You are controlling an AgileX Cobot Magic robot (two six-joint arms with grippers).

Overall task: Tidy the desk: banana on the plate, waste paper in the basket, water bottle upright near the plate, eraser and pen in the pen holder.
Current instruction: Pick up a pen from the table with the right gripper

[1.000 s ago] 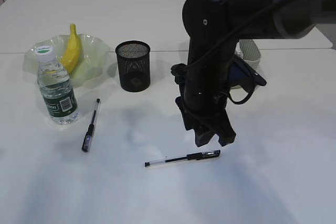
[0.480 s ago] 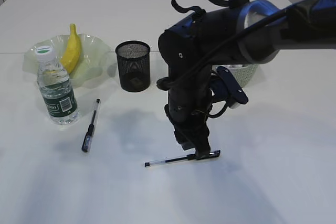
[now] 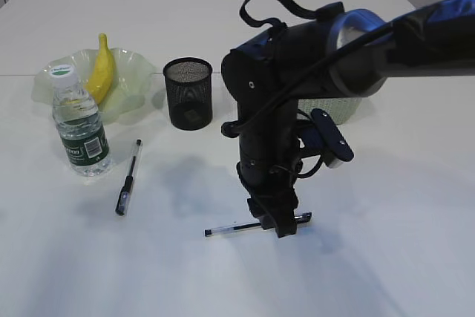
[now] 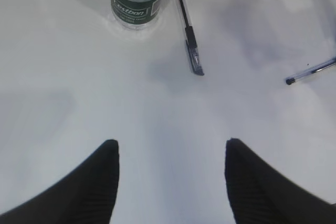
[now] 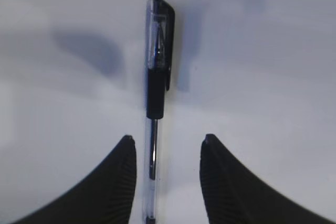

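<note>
I had the right gripper down over the pen, jaws apart astride its barrel (nothing pinched yet), and judged centring first would stop it rolling.

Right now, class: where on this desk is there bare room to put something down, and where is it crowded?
Free: the near strip of table in front of both pens, and the right side past the end effector. Crowded: the back left, where bottle, plate with banana, pen holder and left pen cluster.
</note>
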